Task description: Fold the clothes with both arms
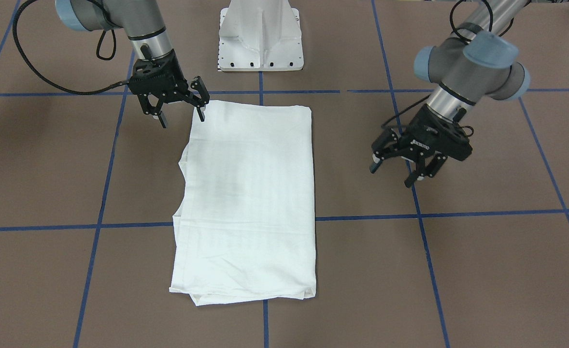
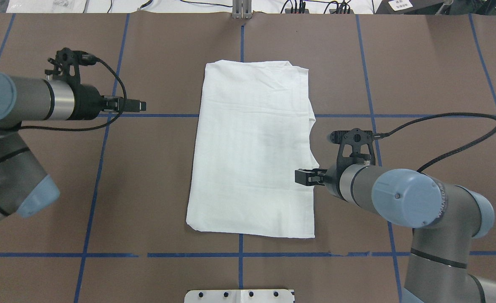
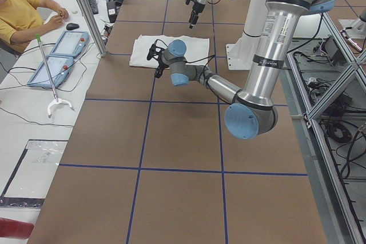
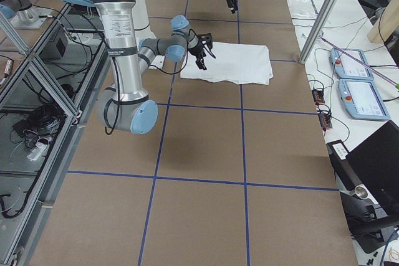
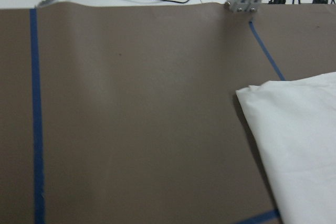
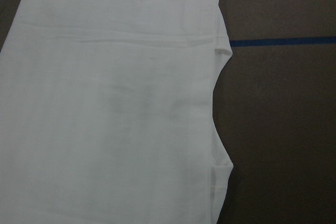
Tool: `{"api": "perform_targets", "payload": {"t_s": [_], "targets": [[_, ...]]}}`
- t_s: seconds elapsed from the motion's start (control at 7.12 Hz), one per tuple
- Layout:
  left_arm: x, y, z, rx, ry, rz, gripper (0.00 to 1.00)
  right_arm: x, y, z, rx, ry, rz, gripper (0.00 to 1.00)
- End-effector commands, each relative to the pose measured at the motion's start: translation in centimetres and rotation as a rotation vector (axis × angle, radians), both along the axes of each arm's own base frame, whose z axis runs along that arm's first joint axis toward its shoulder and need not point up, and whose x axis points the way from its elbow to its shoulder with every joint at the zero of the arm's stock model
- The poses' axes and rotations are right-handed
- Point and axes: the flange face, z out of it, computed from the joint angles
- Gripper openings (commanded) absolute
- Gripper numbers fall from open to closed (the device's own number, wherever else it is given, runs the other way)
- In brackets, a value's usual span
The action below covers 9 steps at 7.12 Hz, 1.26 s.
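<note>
The white shirt (image 1: 250,193) lies folded into a long flat rectangle at the middle of the brown table, with no print showing. It also shows in the overhead view as the shirt (image 2: 252,147). My right gripper (image 1: 181,116) hovers open at the shirt's corner nearest the robot, one fingertip (image 1: 201,115) at the cloth's edge. From above, this right gripper (image 2: 305,176) sits over the shirt's right edge. My left gripper (image 1: 391,175) hangs open and empty over bare table, well away from the shirt's other long side. The left wrist view shows only a shirt corner (image 5: 299,140).
A white metal pedestal (image 1: 260,38) stands at the robot's side of the table, just beyond the shirt. Blue tape lines (image 1: 424,232) grid the brown surface. A person (image 3: 17,15) sits by control tablets (image 3: 57,55) past the far edge, near an aluminium post (image 3: 86,10).
</note>
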Motion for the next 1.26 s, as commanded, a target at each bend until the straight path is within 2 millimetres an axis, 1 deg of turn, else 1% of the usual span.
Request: {"api": "perform_targets", "payload": {"t_s": [0.0, 0.14, 0.28, 0.42, 0.56, 0.7, 0.98, 1.12], "targets": [[2.9, 11.2, -1.9, -0.126, 0.104, 0.056, 1.00, 1.3, 3.6, 0.9, -0.068, -0.081, 0.047, 1.00], [6.3, 14.3, -1.8, -0.183, 0.097, 0.048, 1.00, 1.7, 6.1, 3.4, -0.021, -0.128, 0.060, 1.00], [9.6, 16.3, -2.1, -0.206, 0.066, 0.054, 1.00, 2.1, 6.8, 4.5, -0.006, -0.136, 0.065, 1.00], [12.5, 16.2, -2.3, -0.212, 0.044, 0.059, 1.00, 1.8, 6.8, 4.6, -0.004, -0.133, 0.067, 1.00], [15.0, 15.5, -2.5, -0.214, 0.037, 0.060, 1.00, 1.5, 6.8, 4.8, -0.001, -0.130, 0.071, 1.00], [15.8, 15.6, -2.4, -0.216, 0.032, 0.070, 1.00, 1.4, 6.8, 4.9, 0.004, -0.126, 0.077, 1.00], [16.8, 17.5, -2.6, -0.216, 0.032, 0.105, 0.99, 1.1, 6.9, 5.1, 0.007, -0.121, 0.079, 1.00], [17.2, 18.2, -2.7, -0.215, 0.032, 0.118, 0.87, 1.1, 6.9, 5.1, 0.007, -0.121, 0.079, 1.00]]}}
